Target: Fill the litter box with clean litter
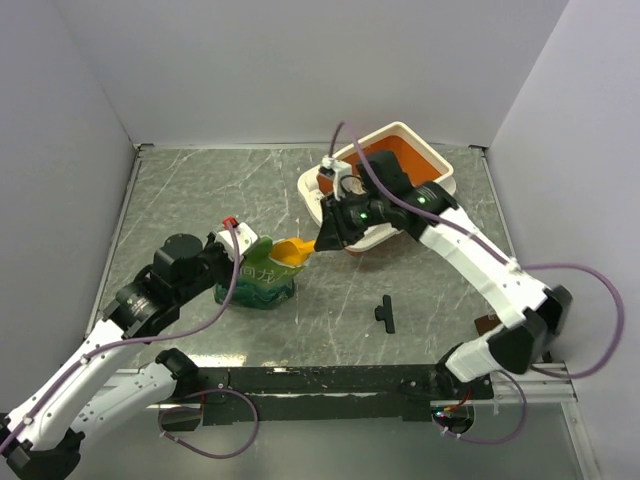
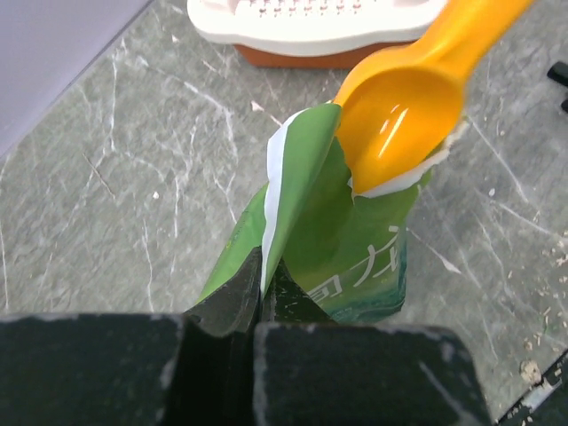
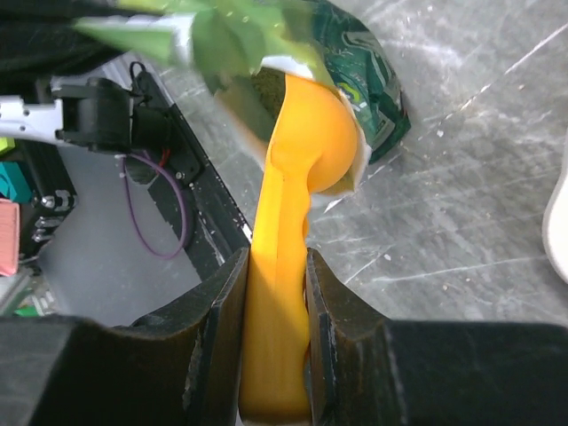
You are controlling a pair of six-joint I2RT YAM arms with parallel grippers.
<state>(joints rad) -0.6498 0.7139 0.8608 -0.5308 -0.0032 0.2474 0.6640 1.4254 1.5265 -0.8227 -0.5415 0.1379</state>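
The litter box (image 1: 432, 158) stands at the back right, cream outside, orange inside; its slotted rim (image 2: 311, 12) shows in the left wrist view. The green bag (image 1: 258, 275) stands left of centre. My left gripper (image 2: 263, 282) is shut on the bag's top edge (image 2: 293, 177) and holds it up. My right gripper (image 3: 277, 266) is shut on the handle of the yellow-orange scoop (image 3: 293, 257). The scoop's bowl (image 2: 399, 124) sits at the bag's open mouth and also shows in the top view (image 1: 292, 252). No clean litter is visible; the scoop bowl is empty.
A small black T-shaped part (image 1: 386, 314) lies on the marble table, right of centre. White walls close in the table on the left, back and right. The arms' black base rail (image 1: 330, 380) runs along the near edge.
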